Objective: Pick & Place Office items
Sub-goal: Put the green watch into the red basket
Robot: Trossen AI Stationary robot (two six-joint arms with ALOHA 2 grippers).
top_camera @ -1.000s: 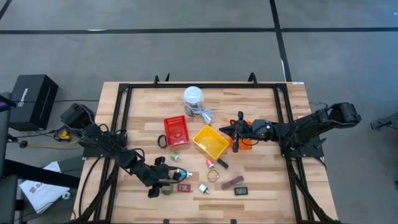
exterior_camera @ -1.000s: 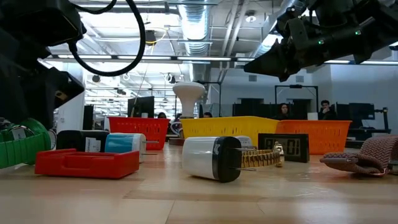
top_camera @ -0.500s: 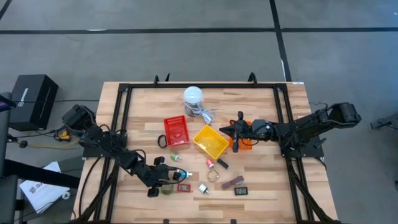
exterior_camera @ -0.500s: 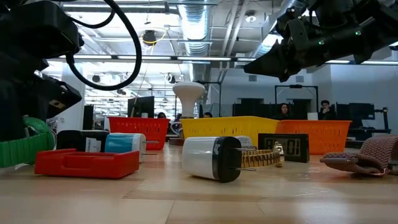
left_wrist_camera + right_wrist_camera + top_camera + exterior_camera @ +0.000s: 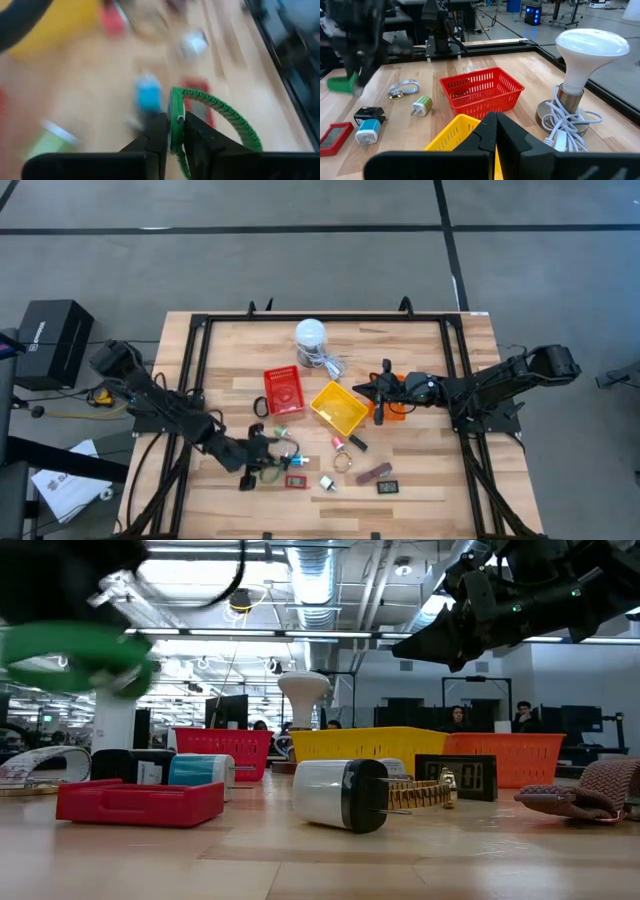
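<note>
Left gripper: the left gripper was pinched on the edge of a ribbed green plastic ring, its fingers closed against the band.
Green ring: it hung clear above the tabletop in the low view, over the near-left part of the wooden table.
Around it: just beside it on the table lay a small blue and white adapter, a flat red rectangular case and a white plug block with metal prongs.
Further out: a wire ring, a brown woven strap and a small black display piece lay near the front edge.
Trays: a red mesh tray and a yellow mesh tray stood mid-table.
Right gripper: the right gripper was fully closed and held nothing, hovering over the yellow tray's edge, beside the orange tray.
</note>
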